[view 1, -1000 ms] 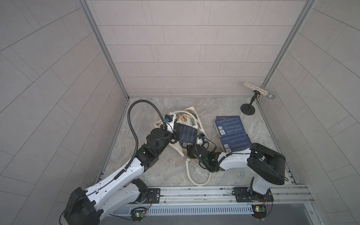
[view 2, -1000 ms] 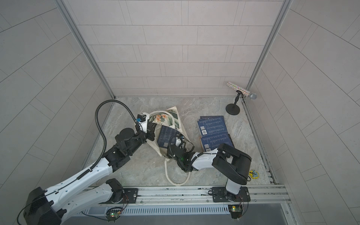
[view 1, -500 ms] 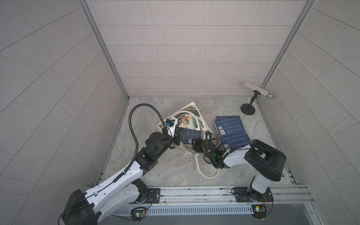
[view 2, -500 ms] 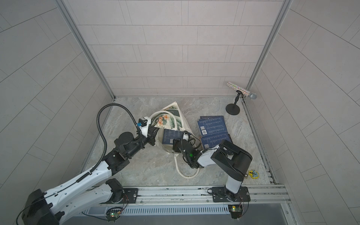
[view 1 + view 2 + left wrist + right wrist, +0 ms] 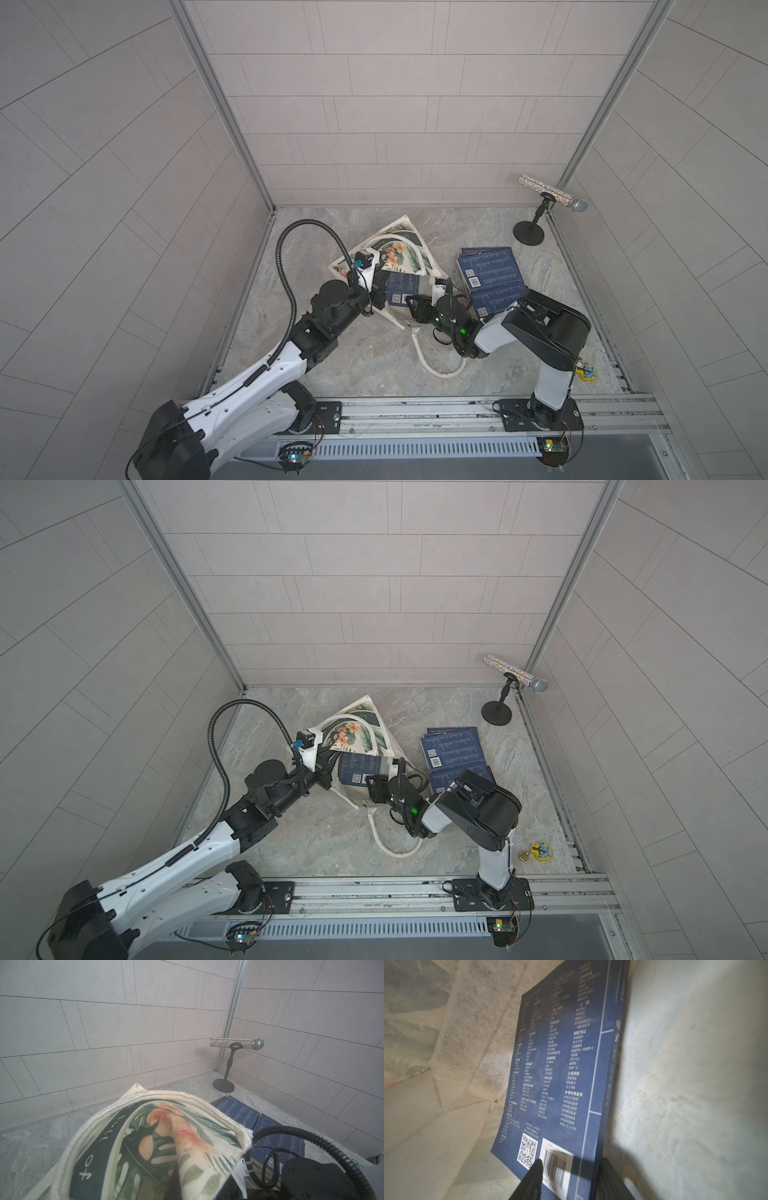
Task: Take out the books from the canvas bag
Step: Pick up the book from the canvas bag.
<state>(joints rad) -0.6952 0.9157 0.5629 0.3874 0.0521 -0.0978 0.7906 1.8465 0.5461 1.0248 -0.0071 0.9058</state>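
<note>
- Step in hand: drawing one more book [image 5: 401, 286] out of the canvas bag [image 5: 399, 253]. The bag lies mid-table with its mouth turned toward the near side.
- The left claw [image 5: 376, 293] is closed on the cloth at the left side of the bag's mouth and lifts it off the table [image 5: 353, 361], so the opening gapes. In the left wrist view the printed cloth drapes right over the claw.
- The right claw [image 5: 571, 1160] reaches into the mouth from the right. In the right wrist view its two fingers straddle the near edge of the navy book, one in front of the barcode face and one on the spine side. I cannot tell whether the pads press the cover yet or stand a little off it.
- That book sits inside the bag with cloth on both sides of it. Both top views show its cover and QR label through the opening.
- A stack of books [image 5: 490, 270] lies on the table just right of the bag, so the task looks well along. Whether more books hide under this one cannot be seen.
- Next move, as I judge it: clamp firmly on the book's edge, then pull it low and straight out toward the right. Meanwhile the left claw should hold the bag back.
- Risk: the rope handle [image 5: 432, 365] loops on the table beside the right wrist and could snag.
</note>
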